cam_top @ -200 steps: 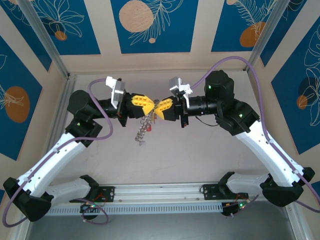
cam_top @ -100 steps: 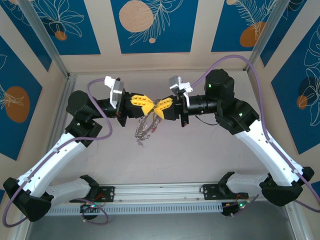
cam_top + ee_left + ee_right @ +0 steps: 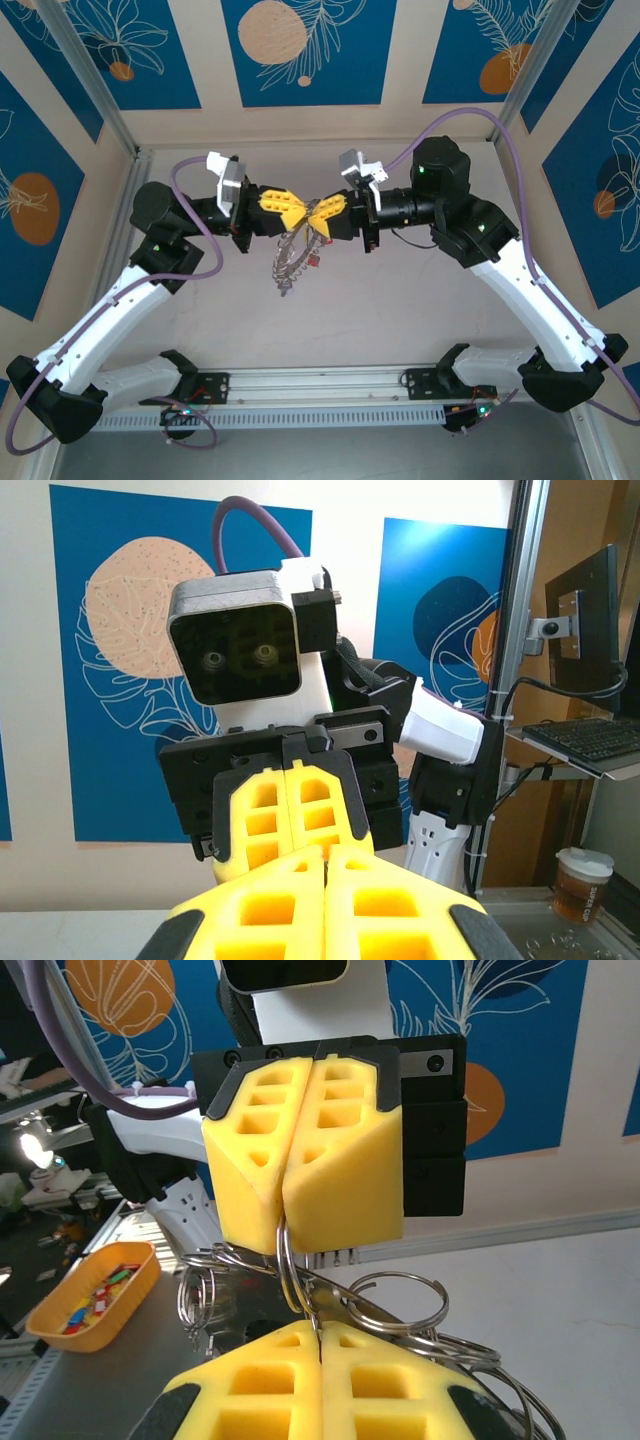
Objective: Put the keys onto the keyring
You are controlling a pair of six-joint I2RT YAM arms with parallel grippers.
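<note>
Above the middle of the table (image 3: 400, 300), my left gripper (image 3: 303, 212) and my right gripper (image 3: 317, 216) meet tip to tip, raised clear of the surface.

1. Grip state. Both pairs of yellow fingers (image 3: 340, 1150) are fully closed. The right wrist view shows thin wire of the keyring (image 3: 400, 1310) running out of the seam of the left gripper (image 3: 285, 1228) and into the seam of the right gripper (image 3: 320, 1345). Each gripper is therefore clamped on the keyring.

2. Keyring position. The keyring (image 3: 290, 258) hangs directly below the meeting point. Its long axis runs from the fingertips toward the near edge, leaning slightly to my left. Several small wire loops fan out from its rim, overlapping one another.

3. Key. One small key (image 3: 313, 262) with a red head hangs at the right side of the ring; it is too small to describe further.

4. Surroundings. The table is pale and matt. A ribbed metal rail (image 3: 320, 385) carries the arm bases along its near edge. Aluminium frame posts (image 3: 90, 83) stand at the corners. Wall panels (image 3: 350, 60) are blue with peach and orange discs and white leaf outlines. An orange tray (image 3: 100, 1325) of small coloured pieces sits off to one side. A lidded cup (image 3: 582, 880), a monitor (image 3: 590, 620) and a keyboard (image 3: 590, 742) stand beyond the frame.
</note>
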